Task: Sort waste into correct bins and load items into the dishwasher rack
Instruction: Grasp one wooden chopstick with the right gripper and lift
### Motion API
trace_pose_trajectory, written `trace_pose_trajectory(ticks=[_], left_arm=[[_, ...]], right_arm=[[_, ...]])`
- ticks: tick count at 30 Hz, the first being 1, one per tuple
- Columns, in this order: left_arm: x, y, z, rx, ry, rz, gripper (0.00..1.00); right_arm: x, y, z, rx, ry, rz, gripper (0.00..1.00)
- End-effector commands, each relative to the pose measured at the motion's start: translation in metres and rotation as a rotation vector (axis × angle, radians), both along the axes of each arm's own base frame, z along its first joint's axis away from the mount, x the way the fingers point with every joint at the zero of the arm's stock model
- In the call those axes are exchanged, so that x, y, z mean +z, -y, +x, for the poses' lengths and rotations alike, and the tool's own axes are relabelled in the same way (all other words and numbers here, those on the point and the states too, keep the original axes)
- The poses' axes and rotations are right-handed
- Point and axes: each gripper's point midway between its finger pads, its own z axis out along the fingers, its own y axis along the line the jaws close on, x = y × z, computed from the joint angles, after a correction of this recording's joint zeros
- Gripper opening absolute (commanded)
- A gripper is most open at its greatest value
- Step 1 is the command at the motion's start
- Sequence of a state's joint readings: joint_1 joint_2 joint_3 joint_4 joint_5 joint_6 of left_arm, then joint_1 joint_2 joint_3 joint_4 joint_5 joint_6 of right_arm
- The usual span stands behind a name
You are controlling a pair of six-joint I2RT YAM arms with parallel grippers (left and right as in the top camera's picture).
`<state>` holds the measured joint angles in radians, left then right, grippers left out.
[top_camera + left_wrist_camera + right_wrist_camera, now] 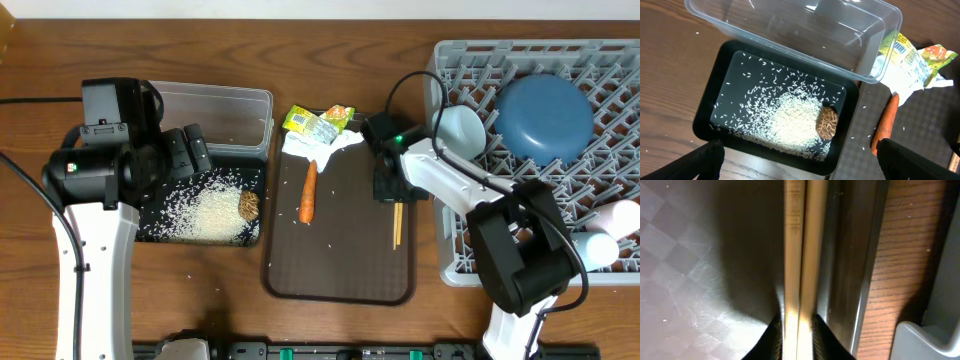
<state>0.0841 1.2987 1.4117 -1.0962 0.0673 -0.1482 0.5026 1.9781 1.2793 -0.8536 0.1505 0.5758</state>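
Two kinds of waste, the loose rice [790, 117] and the brown lump [827, 122], already lay in the black bin [704, 109], while the clear tub [790, 30] just behind it held nothing that could be seen. The left gripper [801, 161] hung above the bin, its jaws spread wide and empty. On the dark tray [340, 262] the carrot [308, 192], the wrappers [318, 122] and the crumpled napkin [322, 148] were unsorted, so most of the binning looked undone. The rack [600, 60] on the right of the worktop held the blue plate [545, 118], the light-blue cup [462, 128] and two pale vessels [610, 235] at its right edge, too cut off to name. That left the chopsticks [800, 255], lying along the tray's right rim; the right gripper [800, 337] was down on them, jaws drawn narrow against both sides of the pair. Whether they were lifted off the tray could not be told.
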Motion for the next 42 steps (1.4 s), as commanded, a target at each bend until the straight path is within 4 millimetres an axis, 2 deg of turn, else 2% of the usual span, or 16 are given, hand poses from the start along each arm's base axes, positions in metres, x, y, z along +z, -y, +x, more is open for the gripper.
trace_pose_trajectory(ticks=[1, 4, 6, 11, 12, 18, 28, 32, 42], left_arm=[[0.001, -0.004, -0.002, -0.002, 0.0, 0.022, 0.98], [0.001, -0.004, -0.002, -0.002, 0.0, 0.022, 0.98], [0.001, -0.004, -0.002, -0.003, 0.0, 0.022, 0.98], [0.001, -0.004, -0.002, -0.003, 0.0, 0.022, 0.98], [0.001, -0.004, -0.002, -0.002, 0.0, 0.022, 0.98], [0.001, -0.004, -0.002, -0.003, 0.0, 0.022, 0.98], [0.001, -0.004, -0.002, -0.003, 0.0, 0.022, 0.98], [0.001, -0.004, -0.002, -0.002, 0.0, 0.022, 0.98], [0.001, -0.004, -0.002, -0.003, 0.0, 0.022, 0.98]], right_arm=[[-0.015, 0.002, -0.014, 0.021, -0.052, -0.005, 0.14], [-0.014, -0.004, -0.014, 0.092, -0.052, -0.003, 0.16], [-0.012, -0.007, -0.014, 0.121, -0.055, -0.004, 0.26], [-0.001, -0.015, -0.011, 0.176, -0.02, -0.007, 0.41], [0.003, -0.015, -0.009, 0.179, -0.006, -0.012, 0.41], [0.023, -0.017, -0.003, 0.172, 0.053, 0.004, 0.42], [0.024, -0.018, -0.003, 0.121, 0.06, 0.023, 0.39], [0.021, -0.016, -0.008, 0.062, 0.047, 0.024, 0.33], [0.0, -0.009, -0.019, -0.038, 0.047, 0.029, 0.21]])
